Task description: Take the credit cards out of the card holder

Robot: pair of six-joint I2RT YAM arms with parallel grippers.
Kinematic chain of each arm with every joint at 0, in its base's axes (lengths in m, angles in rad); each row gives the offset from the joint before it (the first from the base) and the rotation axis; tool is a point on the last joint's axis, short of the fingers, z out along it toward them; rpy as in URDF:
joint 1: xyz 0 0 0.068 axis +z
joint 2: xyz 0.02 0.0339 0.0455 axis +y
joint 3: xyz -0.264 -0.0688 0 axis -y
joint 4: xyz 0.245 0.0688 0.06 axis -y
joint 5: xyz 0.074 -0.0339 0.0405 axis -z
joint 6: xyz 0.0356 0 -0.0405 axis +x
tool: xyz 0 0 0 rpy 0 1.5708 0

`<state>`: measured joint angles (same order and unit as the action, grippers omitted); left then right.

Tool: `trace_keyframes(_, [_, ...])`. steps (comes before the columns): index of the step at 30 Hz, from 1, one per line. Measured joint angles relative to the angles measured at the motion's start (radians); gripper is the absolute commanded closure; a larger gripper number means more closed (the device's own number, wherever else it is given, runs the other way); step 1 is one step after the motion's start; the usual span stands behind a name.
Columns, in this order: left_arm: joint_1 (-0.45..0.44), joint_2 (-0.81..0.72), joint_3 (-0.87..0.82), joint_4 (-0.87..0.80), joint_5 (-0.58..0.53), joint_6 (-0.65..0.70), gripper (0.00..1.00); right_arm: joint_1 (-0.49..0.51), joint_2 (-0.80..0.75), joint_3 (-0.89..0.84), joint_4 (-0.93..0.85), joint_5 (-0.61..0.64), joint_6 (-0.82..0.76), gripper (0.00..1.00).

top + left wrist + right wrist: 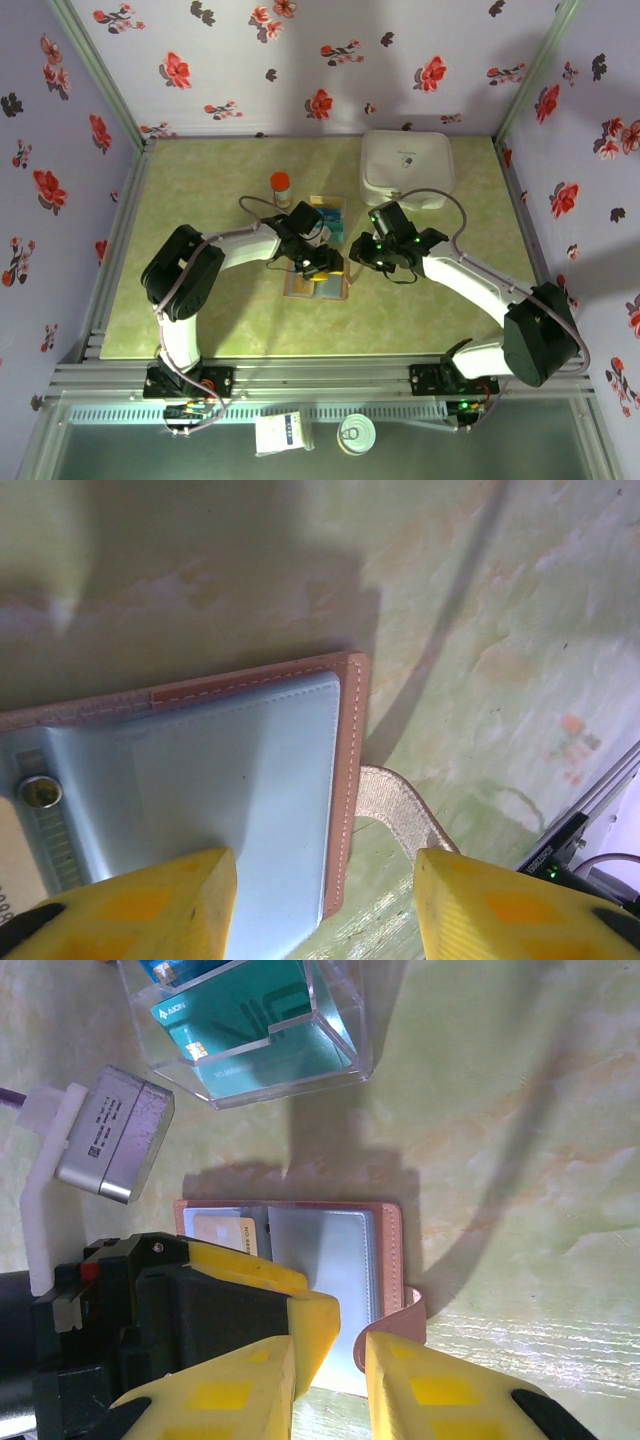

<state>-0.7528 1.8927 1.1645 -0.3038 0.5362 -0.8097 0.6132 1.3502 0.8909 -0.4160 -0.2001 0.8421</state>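
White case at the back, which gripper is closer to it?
Right. The right gripper sits in front of the white case; the left gripper is farther left, over the card holder.

card holder (322, 1245) on table (200, 300), credit cards (262, 1015) in tray (345, 1055) behind it

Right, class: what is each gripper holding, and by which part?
The right gripper is holding nothing. The left gripper is open, holding nothing.
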Motion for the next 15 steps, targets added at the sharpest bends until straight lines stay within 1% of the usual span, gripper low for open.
trace_keyframes(8, [0.017,-0.021,0.004,-0.011,-0.002,0.001,0.49,0.000,0.017,0.000,0.040,-0.034,0.013,0.74])
trace_keyframes(15, [0.098,-0.134,-0.066,-0.010,-0.008,0.008,0.57,0.023,0.091,0.008,0.072,-0.064,0.027,0.74])
